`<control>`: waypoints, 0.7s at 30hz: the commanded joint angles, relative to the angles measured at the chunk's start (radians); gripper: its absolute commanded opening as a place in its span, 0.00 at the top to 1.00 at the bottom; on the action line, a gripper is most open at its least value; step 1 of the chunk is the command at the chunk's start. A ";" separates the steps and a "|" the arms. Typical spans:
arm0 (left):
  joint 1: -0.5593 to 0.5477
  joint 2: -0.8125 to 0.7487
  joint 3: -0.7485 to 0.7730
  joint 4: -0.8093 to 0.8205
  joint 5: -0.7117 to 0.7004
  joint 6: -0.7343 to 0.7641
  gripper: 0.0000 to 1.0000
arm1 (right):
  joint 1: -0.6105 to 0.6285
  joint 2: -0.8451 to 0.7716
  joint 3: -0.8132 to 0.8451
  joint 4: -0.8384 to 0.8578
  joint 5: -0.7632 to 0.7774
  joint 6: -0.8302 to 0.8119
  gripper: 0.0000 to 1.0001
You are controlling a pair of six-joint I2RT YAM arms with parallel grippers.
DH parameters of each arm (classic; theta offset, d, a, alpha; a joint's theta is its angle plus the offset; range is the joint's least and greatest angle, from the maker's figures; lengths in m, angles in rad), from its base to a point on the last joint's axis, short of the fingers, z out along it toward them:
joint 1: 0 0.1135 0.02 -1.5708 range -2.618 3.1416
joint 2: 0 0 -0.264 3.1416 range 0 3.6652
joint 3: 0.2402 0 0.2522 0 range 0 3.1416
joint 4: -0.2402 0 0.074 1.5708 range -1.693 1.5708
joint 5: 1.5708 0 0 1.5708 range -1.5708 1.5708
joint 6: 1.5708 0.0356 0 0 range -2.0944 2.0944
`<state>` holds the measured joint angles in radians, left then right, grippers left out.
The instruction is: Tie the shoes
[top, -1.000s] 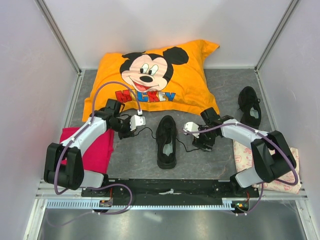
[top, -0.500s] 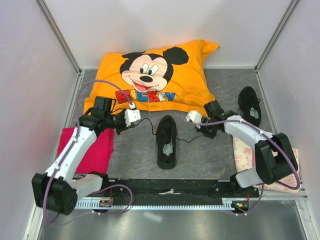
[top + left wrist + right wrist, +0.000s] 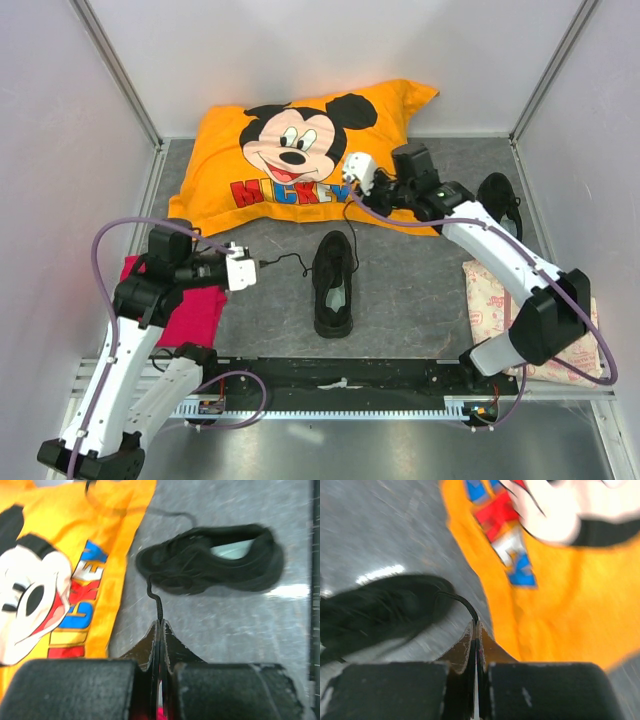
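Shoe [image 3: 333,285] mid-table, long axis near edge to far edge | left gripper [image 3: 160,626] clamped on lace end [image 3: 154,592], shoe to its right | right gripper [image 3: 475,626] clamped on other lace [image 3: 462,602], beyond toe toward far edge, by pillow [image 3: 300,150]

Pillow [image 3: 300,150]: orange, printed with a black, white and red cartoon face and red, blue and yellow letters. Shoe [image 3: 333,285] before it and second shoe [image 3: 500,205] at its right corner: black, with black laces [image 3: 159,611]; a pale grey insole is seen in the former. Cloth [image 3: 200,310] at its left corner: magenta. Tabletop [image 3: 420,300]: mottled grey.
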<state>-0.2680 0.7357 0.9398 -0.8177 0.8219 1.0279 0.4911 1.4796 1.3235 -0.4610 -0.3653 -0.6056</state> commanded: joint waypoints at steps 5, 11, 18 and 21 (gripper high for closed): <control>-0.027 -0.113 0.059 -0.230 0.111 0.024 0.99 | 0.217 0.137 0.131 0.108 -0.127 0.055 1.00; -0.027 -0.173 0.028 -0.271 0.115 0.024 0.99 | 0.343 0.212 0.134 0.143 -0.178 0.058 1.00; -0.027 -0.197 0.028 -0.360 0.126 0.029 0.98 | 0.426 0.346 0.137 0.240 -0.216 0.105 1.00; -0.027 -0.211 0.025 -0.385 0.123 0.035 0.98 | 0.437 0.386 0.154 0.240 -0.236 0.130 0.91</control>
<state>-0.2905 0.5488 0.9676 -1.1362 0.9085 1.0374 0.9154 1.8240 1.4254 -0.2760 -0.5358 -0.5167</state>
